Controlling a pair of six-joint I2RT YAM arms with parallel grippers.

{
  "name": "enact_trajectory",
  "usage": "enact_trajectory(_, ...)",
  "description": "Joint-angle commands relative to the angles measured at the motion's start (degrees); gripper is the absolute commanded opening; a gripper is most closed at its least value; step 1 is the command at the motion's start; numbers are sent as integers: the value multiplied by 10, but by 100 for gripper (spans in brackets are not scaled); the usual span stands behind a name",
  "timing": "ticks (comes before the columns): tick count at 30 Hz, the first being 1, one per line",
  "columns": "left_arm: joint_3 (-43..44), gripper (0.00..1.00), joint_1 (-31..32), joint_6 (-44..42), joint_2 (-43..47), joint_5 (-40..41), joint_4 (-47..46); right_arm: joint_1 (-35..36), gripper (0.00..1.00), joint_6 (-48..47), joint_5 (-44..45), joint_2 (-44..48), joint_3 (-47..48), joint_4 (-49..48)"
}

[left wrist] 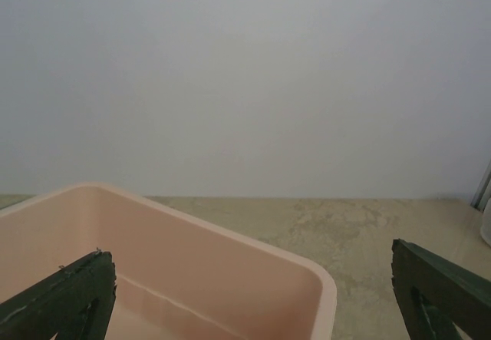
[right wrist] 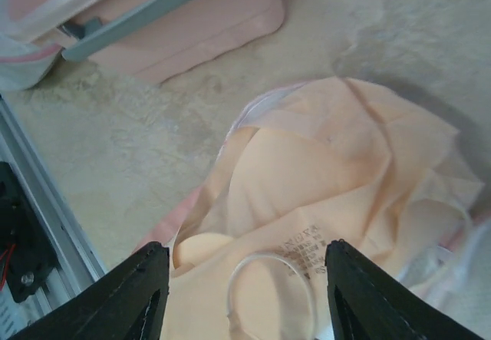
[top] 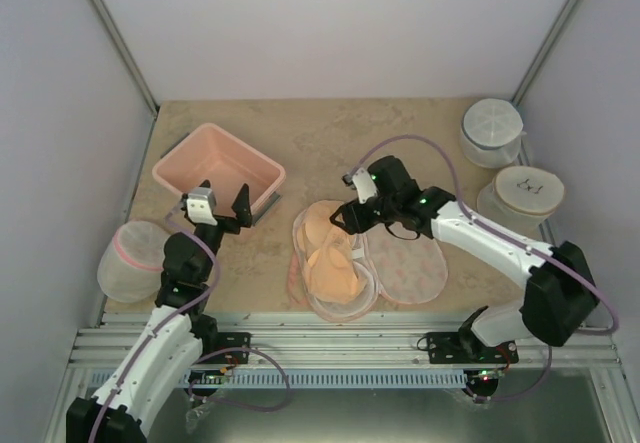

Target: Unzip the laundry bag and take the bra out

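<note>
**Bag open on the table, left claw wide**

The sandy table holds everything. At the far left sits a pink tub with a grey handle on its side. In the middle near the front, the laundry bag lies spread open and flat, with its little red print showing on the right half. The peach bra lies crumpled on the left half of the bag, touching it.

Three round white mesh pots stand around: one at the near left and two at the far right. The nearer right pot has dark marks on its lid that look like "1x1".

The left claw hangs over the near edge of the tub, its fingers spread wide and holding nothing. The right claw hangs just above the bra, only part open and holding nothing.

A few lines of tiny grey print sit on the bra, too small to read
</note>
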State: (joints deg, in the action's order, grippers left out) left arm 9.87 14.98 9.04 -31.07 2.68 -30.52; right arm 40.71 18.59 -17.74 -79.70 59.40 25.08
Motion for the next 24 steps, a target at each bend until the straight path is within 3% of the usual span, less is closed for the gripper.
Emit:
enact_trajectory(1, 84, 99, -4, -27, -30, -24, 131, 8, 56, -3, -38, -41, 12, -35)
enact_trajectory(5, 249, 99, -4, -111, -113, -58, 340, 9, 56, -1, 20, -53, 8, 1)
enact_trajectory(10, 429, 99, -5, -242, -261, -33, 595, 37, 58, -2, 63, -52, -16, 33)
enact_trajectory(13, 518, 93, -31, -277, -365, -21, 715, 56, 59, -1, 64, -49, -41, 29)
enact_trajectory(19, 663, 80, -64, -290, -561, -54, 863, 74, 60, 4, 58, -30, -78, 9)
enact_trajectory(24, 673, 74, -65, -297, -625, -43, 867, 76, 60, 12, 66, 0, -105, 8)
